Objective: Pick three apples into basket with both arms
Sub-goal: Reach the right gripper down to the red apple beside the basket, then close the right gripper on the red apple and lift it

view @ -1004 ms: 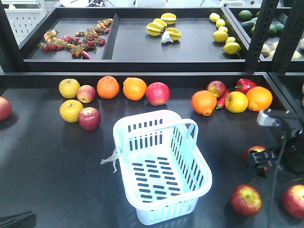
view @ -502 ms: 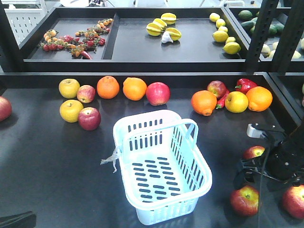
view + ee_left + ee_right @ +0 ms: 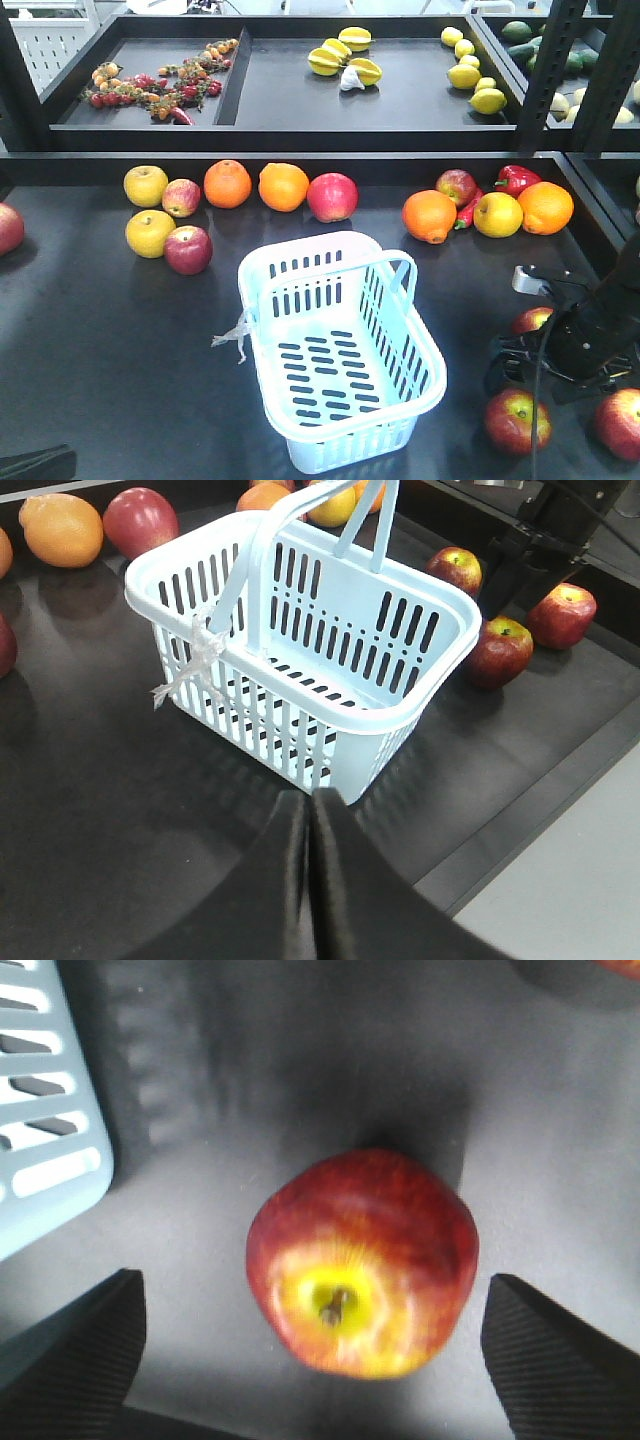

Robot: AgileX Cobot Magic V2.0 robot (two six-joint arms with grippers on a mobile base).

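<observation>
The pale blue basket (image 3: 340,345) stands mid-table with nothing in it, also shown in the left wrist view (image 3: 300,630). Three red apples lie to its right: one in front (image 3: 517,421), one behind the arm (image 3: 535,319), one at the frame edge (image 3: 620,422). My right gripper (image 3: 515,365) hangs open just above the front apple (image 3: 362,1260), its fingers (image 3: 95,1340) wide on either side and not touching it. My left gripper (image 3: 312,815) is shut on nothing, low at the near edge to the left of the basket.
Along the back of the table sit yellow apples (image 3: 146,185), oranges (image 3: 228,184) and more red apples (image 3: 332,196), with a red pepper (image 3: 517,180) at the right. A raised shelf (image 3: 300,100) behind holds other produce. The basket wall (image 3: 50,1150) is close on the right gripper's left.
My right arm has come down over the front apple. The left arm, basket and fruit have not moved.
</observation>
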